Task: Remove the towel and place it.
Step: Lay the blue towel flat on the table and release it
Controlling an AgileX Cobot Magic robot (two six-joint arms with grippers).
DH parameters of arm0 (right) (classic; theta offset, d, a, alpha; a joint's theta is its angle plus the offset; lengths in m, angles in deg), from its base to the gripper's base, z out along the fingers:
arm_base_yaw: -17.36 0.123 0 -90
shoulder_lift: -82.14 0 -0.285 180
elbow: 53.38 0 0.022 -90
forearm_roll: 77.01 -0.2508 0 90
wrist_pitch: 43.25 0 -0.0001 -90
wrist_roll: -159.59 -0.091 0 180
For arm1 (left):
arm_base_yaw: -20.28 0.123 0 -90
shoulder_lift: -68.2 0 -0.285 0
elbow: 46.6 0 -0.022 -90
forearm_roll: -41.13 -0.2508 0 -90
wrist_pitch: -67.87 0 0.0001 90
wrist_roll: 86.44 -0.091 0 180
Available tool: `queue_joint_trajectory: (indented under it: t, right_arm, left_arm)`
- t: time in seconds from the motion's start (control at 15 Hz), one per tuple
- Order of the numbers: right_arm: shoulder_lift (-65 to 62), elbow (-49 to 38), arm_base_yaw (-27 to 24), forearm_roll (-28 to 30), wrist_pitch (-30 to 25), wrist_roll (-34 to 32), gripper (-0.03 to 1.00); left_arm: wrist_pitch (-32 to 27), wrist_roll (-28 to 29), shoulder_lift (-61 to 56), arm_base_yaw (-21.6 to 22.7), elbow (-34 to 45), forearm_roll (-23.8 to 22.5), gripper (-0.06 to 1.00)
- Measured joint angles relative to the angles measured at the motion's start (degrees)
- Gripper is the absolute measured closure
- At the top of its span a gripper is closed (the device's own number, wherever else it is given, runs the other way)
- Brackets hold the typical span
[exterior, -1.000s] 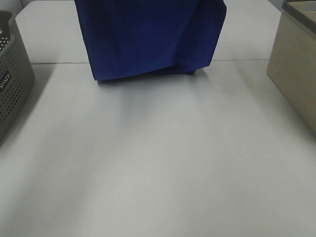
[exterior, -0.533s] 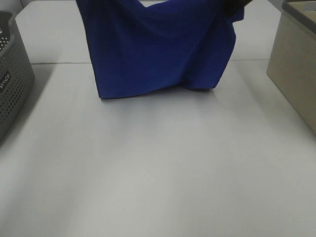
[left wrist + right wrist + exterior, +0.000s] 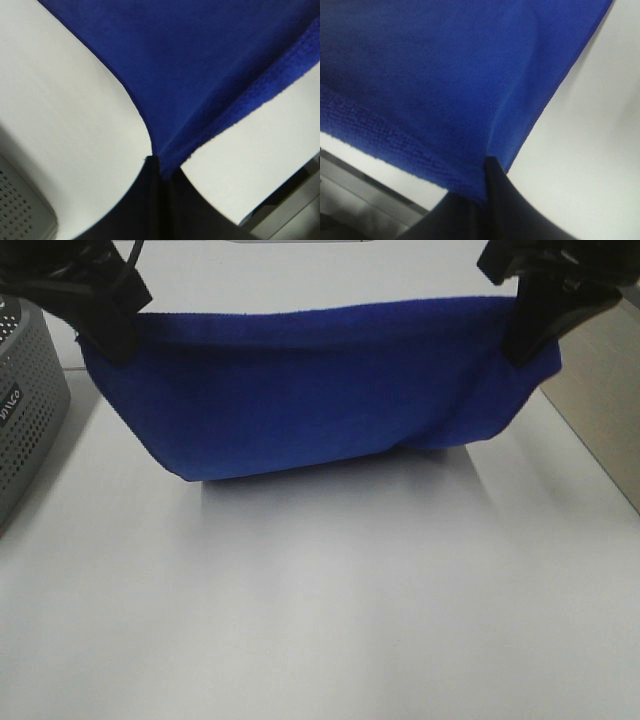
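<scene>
Blue towel point(image 3: 320, 390) hangs stretched between both arms over white counter point(image 3: 330, 610); lower fold sags near surface, contact unclear. Judgement: lower both ends level, tension even, no bunching.
Left wrist: left jaws pinched shut on towel corner hem.
Right wrist: right jaws clamped shut on opposite corner.

"What does the black, angular plastic left tool point(image 3: 112, 338) look like?"

"Matte black all over. A chunky, stepped housing narrows into a blunt tapering tip, and a thin dark cable point(image 3: 133, 250) runs up from its back."

"And the right tool point(image 3: 520, 340)?"

"The same black, blocky build, with hard edges and a slim tip."

"And close up?"

"The left fingers point(image 3: 145, 200) are a plain dark wedge with a faint seam down the middle. The right fingers point(image 3: 505, 210) are smooth and glossier. Finer detail is too dark to tell."
</scene>
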Motion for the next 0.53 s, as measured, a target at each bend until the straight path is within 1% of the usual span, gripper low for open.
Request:
queue_joint_trajectory:
  t: [0.07,0.13,0.53]
  right_arm:
    - [-1.4,-3.8,0.1,-1.2,0.1,-0.1,0.95]
    - [-3.8,-9.6,0.1,-3.4,0.1,-0.1,0.95]
    - [-6.6,-23.8,0.3,-7.8,0.5,-0.1,0.95]
  left_arm:
    - [0.1,0.0,-1.7,0.0,3.0,1.3,0.94]
    - [0.2,0.0,-4.6,0.0,8.9,3.2,0.94]
    - [0.7,0.0,-10.4,0.0,23.4,10.9,0.94]
